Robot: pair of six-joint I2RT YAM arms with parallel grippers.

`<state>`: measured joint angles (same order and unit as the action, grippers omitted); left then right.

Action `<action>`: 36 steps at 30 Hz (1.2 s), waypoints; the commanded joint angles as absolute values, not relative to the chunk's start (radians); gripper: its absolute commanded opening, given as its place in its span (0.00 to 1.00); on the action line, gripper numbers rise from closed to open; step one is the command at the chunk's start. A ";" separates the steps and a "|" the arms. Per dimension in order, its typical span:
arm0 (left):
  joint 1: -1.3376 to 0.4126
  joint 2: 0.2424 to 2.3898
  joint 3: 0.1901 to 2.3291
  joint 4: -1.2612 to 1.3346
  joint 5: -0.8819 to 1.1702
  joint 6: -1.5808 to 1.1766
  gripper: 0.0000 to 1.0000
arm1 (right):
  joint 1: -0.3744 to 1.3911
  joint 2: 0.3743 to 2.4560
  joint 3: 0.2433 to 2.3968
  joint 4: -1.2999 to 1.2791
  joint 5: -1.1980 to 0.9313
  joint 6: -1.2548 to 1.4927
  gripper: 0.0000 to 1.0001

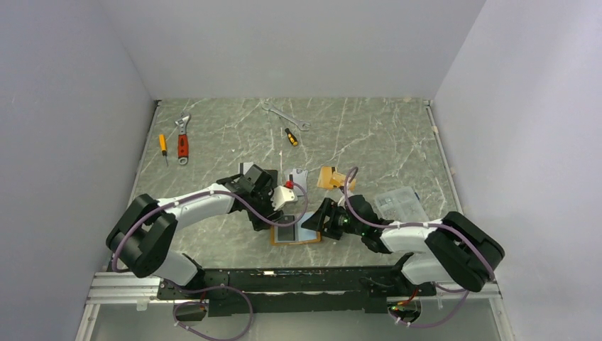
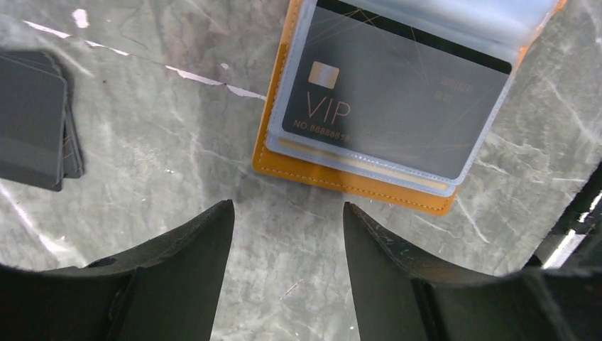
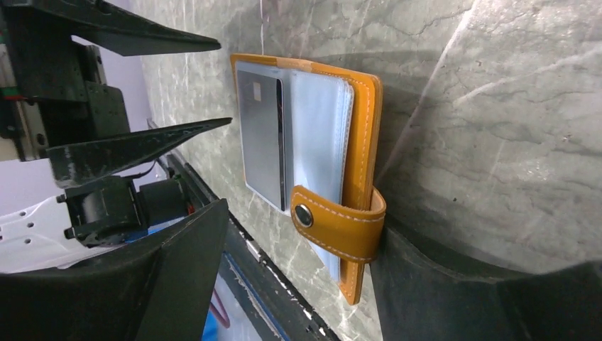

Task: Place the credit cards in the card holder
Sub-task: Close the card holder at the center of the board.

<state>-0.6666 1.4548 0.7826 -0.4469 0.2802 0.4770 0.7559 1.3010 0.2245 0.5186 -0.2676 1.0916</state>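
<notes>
Meanwhile, left fingers (image 2: pixel 192 256) hang open and empty beside the card holder (image 2: pixel 341 177); right fingers (image 3: pixel 177 270), open, straddle its snap tab (image 3: pixel 337 224), where a pinch could skid it across the desk (image 2: pixel 163 142).

The card holder (image 3: pixel 363 135) is orange, the credit card (image 2: pixel 397 92) dark grey.

bright even light, soft shadows
</notes>
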 commanded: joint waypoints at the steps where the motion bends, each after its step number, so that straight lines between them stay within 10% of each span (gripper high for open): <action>1: -0.684 1.493 0.778 -0.402 0.250 0.477 0.63 | 0.755 1.373 0.204 0.561 -0.301 1.085 0.70; 8: -0.683 1.470 0.799 -0.442 0.274 0.474 0.64 | 0.756 1.428 0.286 0.495 -0.280 1.035 0.30; 20: -0.484 1.399 0.807 -0.509 0.416 0.507 0.64 | 0.945 1.333 0.717 -0.338 0.205 0.826 0.01; 36: -0.368 1.376 0.811 -0.523 0.546 0.491 0.71 | 1.098 1.721 1.125 -0.868 0.493 0.838 0.00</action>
